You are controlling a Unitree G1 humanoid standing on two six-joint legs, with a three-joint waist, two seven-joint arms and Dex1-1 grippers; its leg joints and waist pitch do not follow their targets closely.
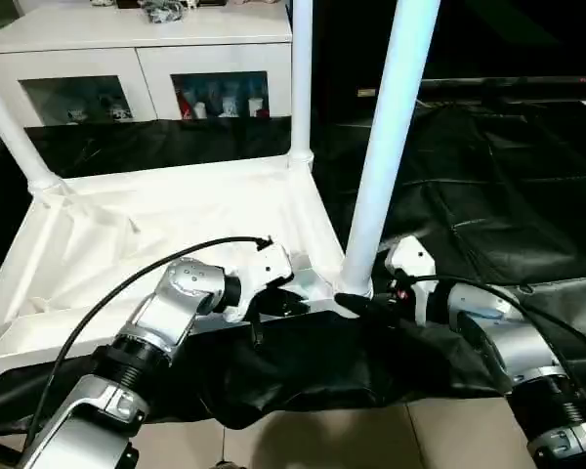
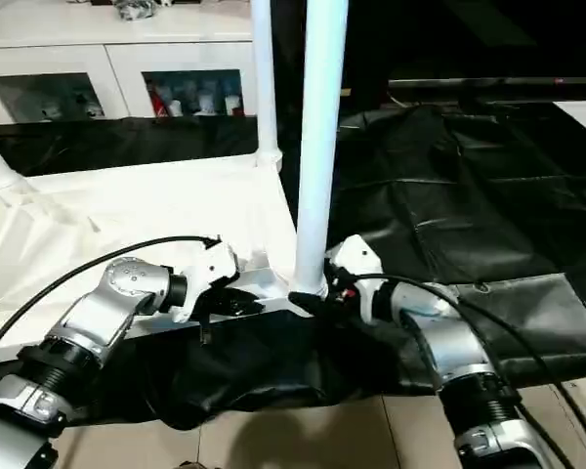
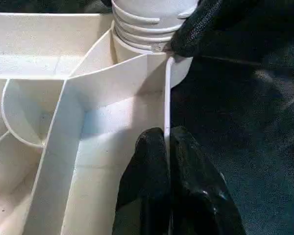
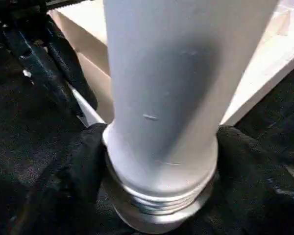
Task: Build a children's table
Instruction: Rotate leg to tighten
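Tabletop [image 1: 176, 220] inverted: light, stiff, thin-walled plastic. Left end effector [image 3: 167, 147] pinches rim wall. Right end effector [image 4: 159, 147] straddles smooth, slippery leg [image 1: 386, 147] at threaded base, best hold; grip unconfirmed.

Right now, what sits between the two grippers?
In the left eye view, between the left gripper and right gripper lies the tabletop corner, where the near leg stands.

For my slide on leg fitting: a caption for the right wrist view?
Black fingers of the right gripper flank the white tapered plastic leg's threaded base.
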